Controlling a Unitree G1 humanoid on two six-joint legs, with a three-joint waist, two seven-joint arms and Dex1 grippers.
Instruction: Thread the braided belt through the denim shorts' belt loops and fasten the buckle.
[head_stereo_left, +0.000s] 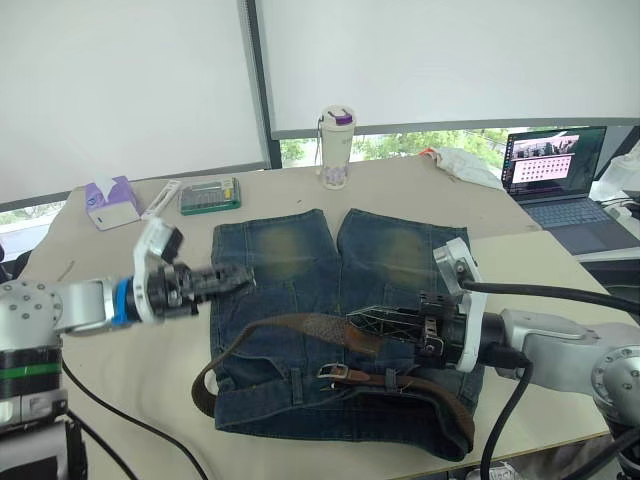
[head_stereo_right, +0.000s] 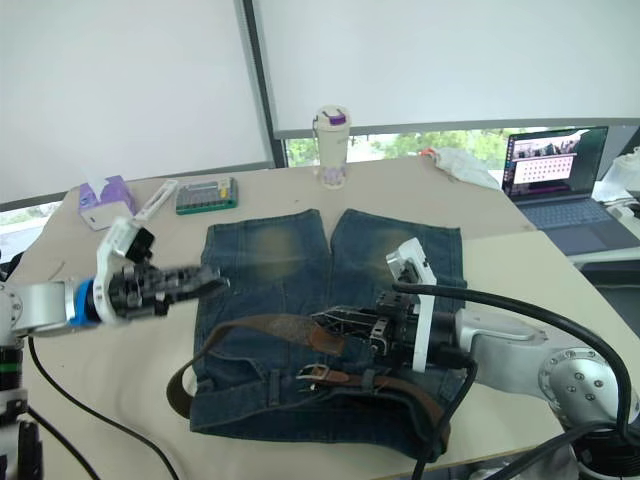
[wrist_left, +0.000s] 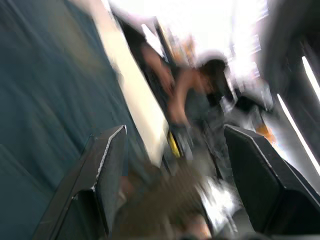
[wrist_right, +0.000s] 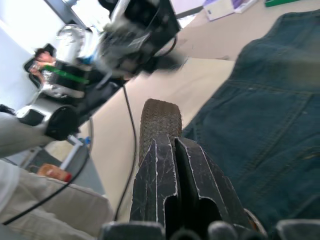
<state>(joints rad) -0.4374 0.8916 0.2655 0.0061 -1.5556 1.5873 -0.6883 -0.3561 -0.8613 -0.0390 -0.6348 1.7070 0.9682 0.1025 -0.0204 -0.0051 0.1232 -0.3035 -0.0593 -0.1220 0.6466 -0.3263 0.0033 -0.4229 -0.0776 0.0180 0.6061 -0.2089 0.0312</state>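
The denim shorts (head_stereo_left: 290, 250) lie flat on the table, waistband nearest me. The braided belt (head_stereo_left: 280, 328) runs along the waistband, curls off the shorts' left edge in a loop and arcs back over the denim. Its buckle (head_stereo_left: 335, 372) lies at mid-waistband beside a belt loop (head_stereo_left: 296, 385). My right gripper (head_stereo_left: 365, 328) is shut on the belt's raised end; the woven strap (wrist_right: 160, 117) sticks out between its closed fingers (wrist_right: 165, 170). My left gripper (head_stereo_left: 240, 279) hovers open over the shorts' left leg, its fingers (wrist_left: 107, 165) wide apart and holding nothing.
At the table's far side stand a white bottle (head_stereo_left: 337, 147), a green box (head_stereo_left: 210, 194) and a purple tissue box (head_stereo_left: 112, 203). A laptop (head_stereo_left: 560, 175) and white cloth (head_stereo_left: 465, 165) sit at the right. A black cable (head_stereo_left: 120, 410) trails across the near left.
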